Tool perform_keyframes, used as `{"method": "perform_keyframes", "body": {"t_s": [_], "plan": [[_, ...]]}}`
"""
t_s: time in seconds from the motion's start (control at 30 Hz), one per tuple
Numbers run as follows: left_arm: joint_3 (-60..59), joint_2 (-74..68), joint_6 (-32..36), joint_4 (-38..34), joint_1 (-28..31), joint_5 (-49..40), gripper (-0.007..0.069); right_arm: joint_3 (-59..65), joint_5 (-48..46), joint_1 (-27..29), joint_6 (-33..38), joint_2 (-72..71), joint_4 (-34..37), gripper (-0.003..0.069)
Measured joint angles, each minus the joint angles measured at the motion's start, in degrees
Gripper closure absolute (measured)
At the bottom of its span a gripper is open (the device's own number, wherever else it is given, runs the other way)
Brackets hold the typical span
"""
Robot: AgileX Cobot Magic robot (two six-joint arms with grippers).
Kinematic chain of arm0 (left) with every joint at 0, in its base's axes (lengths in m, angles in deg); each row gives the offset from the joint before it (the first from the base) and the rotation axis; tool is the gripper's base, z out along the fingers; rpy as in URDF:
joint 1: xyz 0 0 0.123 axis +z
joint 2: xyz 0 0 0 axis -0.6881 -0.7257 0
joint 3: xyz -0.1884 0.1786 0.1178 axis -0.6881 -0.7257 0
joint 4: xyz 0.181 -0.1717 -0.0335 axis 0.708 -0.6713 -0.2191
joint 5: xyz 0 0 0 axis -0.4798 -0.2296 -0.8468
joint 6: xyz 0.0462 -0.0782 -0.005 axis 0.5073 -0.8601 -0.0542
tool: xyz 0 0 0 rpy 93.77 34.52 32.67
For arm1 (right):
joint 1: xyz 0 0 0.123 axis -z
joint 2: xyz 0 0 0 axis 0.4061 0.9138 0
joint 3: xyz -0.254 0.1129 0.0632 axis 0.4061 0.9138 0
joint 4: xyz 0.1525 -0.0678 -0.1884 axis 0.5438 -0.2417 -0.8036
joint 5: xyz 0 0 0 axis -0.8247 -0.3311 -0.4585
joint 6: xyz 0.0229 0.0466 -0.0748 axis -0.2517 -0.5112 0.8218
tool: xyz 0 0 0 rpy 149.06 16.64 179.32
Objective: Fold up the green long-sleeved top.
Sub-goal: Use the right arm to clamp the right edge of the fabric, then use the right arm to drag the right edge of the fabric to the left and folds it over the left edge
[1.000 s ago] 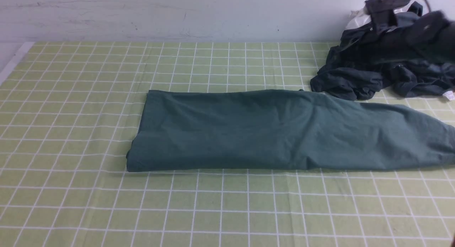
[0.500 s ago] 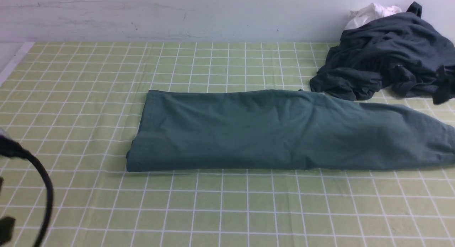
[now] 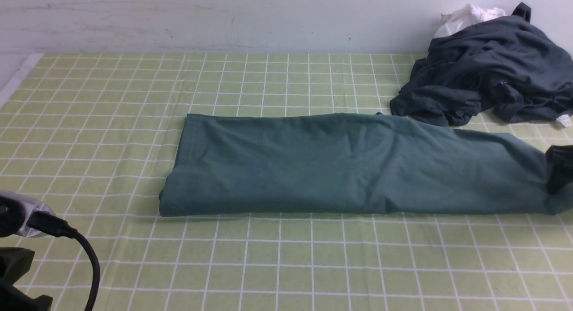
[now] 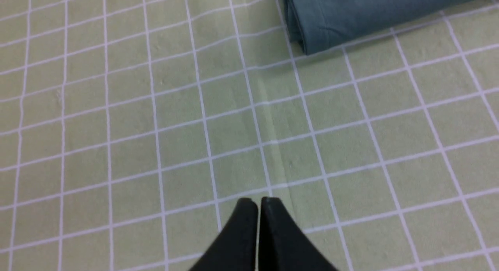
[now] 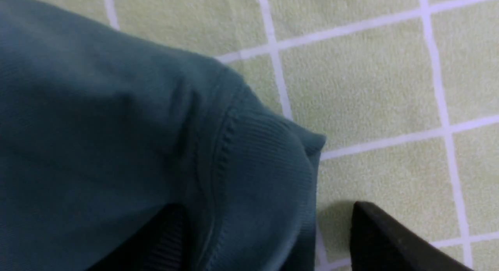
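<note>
Across the middle of the pale green, white-gridded tablecloth (image 3: 286, 266), the muted teal-green soft knit long-sleeved top (image 3: 349, 163) lies as a long flat band running from about 9 o'clock to 3 o'clock, already folded lengthwise, its left end a neat doubled edge; at about 1 o'clock a crumpled dark charcoal garment (image 3: 488, 78) sits heaped, touching or nearly touching the band's far edge, with a small white cloth (image 3: 465, 15) behind it. At 3 o'clock the right gripper (image 5: 273, 240) stands with its jaws wide apart astride the ribbed end of the top, one finger over the cloth and the other over bare tablecloth, clamping nothing; at about 8 o'clock the left gripper (image 4: 258, 202) hovers over bare tablecloth with its fingers pressed together and empty, the band's near-left corner well apart from it. The likely next step is to close on that ribbed end and carry it toward 9 o'clock; if the jaws pinch only the upper layer, the lower ones would lag and the band would open up; if the bite is too shallow on the soft knit, the edge could slip out mid-carry; a lift swung toward 1 o'clock could snag the charcoal heap; with the left end unpinned, the whole band may slide rather than fold.
</note>
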Motion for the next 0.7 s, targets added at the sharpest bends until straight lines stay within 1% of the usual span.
{"method": "perform_keyframes", "body": {"t_s": [0.1,0.23,0.27,0.3,0.33,0.4,0.47,0.53,0.63,0.67,0.7], "plan": [[0.0,0.0,0.0,-0.3,0.0,1.6,0.0628,-0.1,0.0,0.0,-0.2,0.2,0.5,0.0175],[0.0,0.0,0.0,-0.3,0.0,3.3,0.0628,-0.2,-0.4,0.1,2.5,0.2,3.3,0.0288],[0.0,0.0,0.0,-0.4,0.0,3.3,0.0628,-0.4,-0.7,0.1,3.6,0.2,4.3,0.0356],[0.0,-0.1,0.0,-0.4,0.0,3.3,0.0628,-0.4,-0.7,0.1,4.1,0.2,4.9,0.04],[0.0,-0.1,-0.1,-0.4,0.0,3.3,0.0628,-0.5,-0.8,0.1,4.8,0.2,5.7,0.0468],[0.0,-0.2,-0.1,-0.6,0.0,3.3,0.0628,-1.0,-1.3,0.0,5.8,-0.1,6.1,0.0568],[0.0,-0.2,-0.1,-0.6,0.0,3.5,0.0628,-2.2,-2.5,0.0,6.3,-1.1,5.1,0.0629],[0.0,-0.2,-0.1,-0.8,0.0,3.6,0.0628,-4.6,-4.4,0.0,6.3,-2.8,2.2,0.0645],[0.0,-0.2,-0.1,-1.4,0.0,3.6,0.0628,-8.2,-7.3,-0.3,4.9,-4.9,-2.2,0.0645],[0.0,-0.2,-0.1,-2.0,0.0,3.6,0.0628,-11.1,-9.4,-0.7,3.1,-6.8,-5.3,0.0645],[0.0,-0.2,-0.1,-2.4,0.0,3.6,0.0628,-12.6,-10.3,-1.1,2.2,-7.8,-6.3,0.0645]]}}
